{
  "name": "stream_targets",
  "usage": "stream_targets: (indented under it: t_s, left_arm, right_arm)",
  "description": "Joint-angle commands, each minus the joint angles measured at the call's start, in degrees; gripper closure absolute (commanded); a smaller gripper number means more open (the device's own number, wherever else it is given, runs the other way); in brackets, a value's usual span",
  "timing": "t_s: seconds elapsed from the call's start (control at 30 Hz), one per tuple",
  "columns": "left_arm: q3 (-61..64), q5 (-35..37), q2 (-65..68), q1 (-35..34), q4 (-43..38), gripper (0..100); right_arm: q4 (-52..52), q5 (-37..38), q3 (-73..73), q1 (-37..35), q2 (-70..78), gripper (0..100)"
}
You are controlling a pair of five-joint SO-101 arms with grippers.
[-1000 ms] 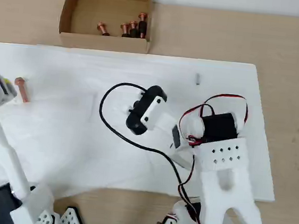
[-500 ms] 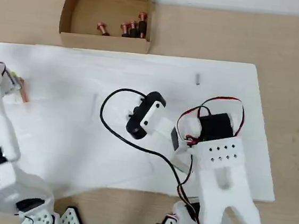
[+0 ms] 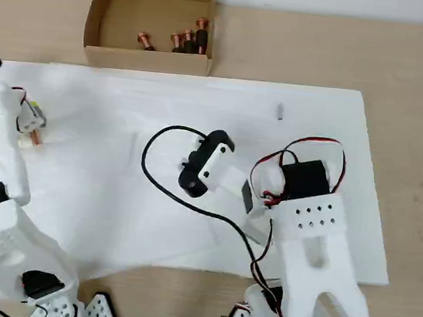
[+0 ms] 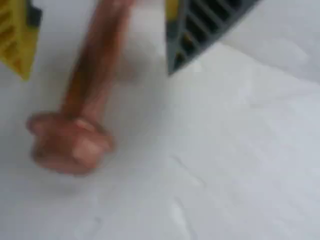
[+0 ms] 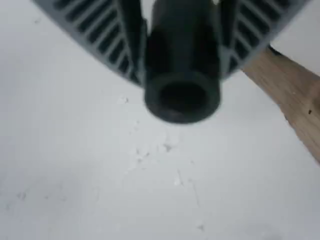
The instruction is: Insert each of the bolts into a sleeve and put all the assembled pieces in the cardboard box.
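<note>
A copper bolt (image 3: 36,138) lies on the white sheet (image 3: 118,186) near its left edge. My left gripper (image 3: 32,123) stands open right over it. In the left wrist view the bolt (image 4: 90,85) runs between the yellow finger (image 4: 17,35) and the grey finger (image 4: 200,30), with a gap on each side and its head nearest the camera. My right gripper (image 3: 195,173) hangs over the middle of the sheet, shut on a black sleeve (image 5: 182,95) whose open end faces the camera. The cardboard box (image 3: 96,18) at the back holds several assembled pieces (image 3: 184,40).
A small grey piece (image 3: 280,111) lies on the sheet at the back right. A black cable (image 3: 149,171) loops over the sheet left of the right gripper. Bare wooden table (image 3: 409,149) surrounds the sheet.
My left arm has swung in and forward, bringing its gripper down around the bolt. The right arm with the sleeve has hardly moved.
</note>
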Motion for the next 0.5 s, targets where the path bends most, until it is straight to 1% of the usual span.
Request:
stream_targets:
  t_s: [0.0,0.3,0.47]
  left_arm:
    - [-3.2,0.5,-0.5,-0.6,-1.4,81]
    - [-2.7,0.9,0.0,2.0,-5.8,81]
    - [-3.2,4.1,2.2,2.5,-8.2,81]
  right_arm:
    - [0.7,-0.6,-0.1,-0.7,-1.8,98.8]
    - [0.5,-0.6,-0.1,-0.7,-1.8,98.8]
    - [0.5,-0.6,-0.1,-0.7,-1.8,98.8]
